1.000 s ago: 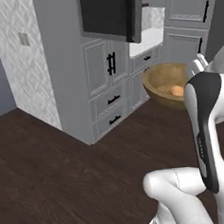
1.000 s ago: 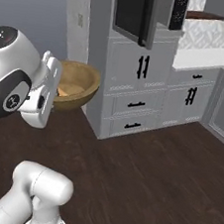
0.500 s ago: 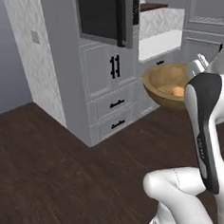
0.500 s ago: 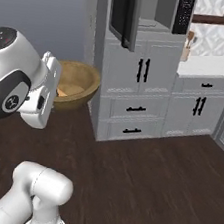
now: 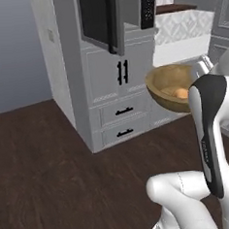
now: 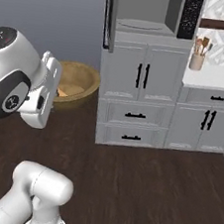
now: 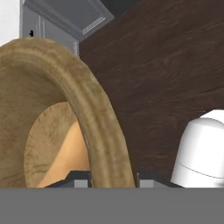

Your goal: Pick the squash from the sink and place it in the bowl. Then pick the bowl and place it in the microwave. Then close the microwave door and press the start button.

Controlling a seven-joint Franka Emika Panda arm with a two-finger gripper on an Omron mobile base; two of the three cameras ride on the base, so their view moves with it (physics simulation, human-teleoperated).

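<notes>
I had the bowl [image 5: 172, 87] rim pinched in my fingers [image 7: 111, 179], squash [image 5: 179, 93] inside; open microwave [image 6: 147, 11] sat up and ahead, door [image 5: 101, 20] swung aside.

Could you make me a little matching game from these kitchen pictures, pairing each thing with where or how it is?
Things:
1. squash
2. bowl
3. microwave door
4. utensil holder

States:
A. swung open
B. on the white counter
C. lying inside the bowl
D. held up above the floor by its rim in the gripper

Pairs: 1-C, 2-D, 3-A, 4-B
</notes>
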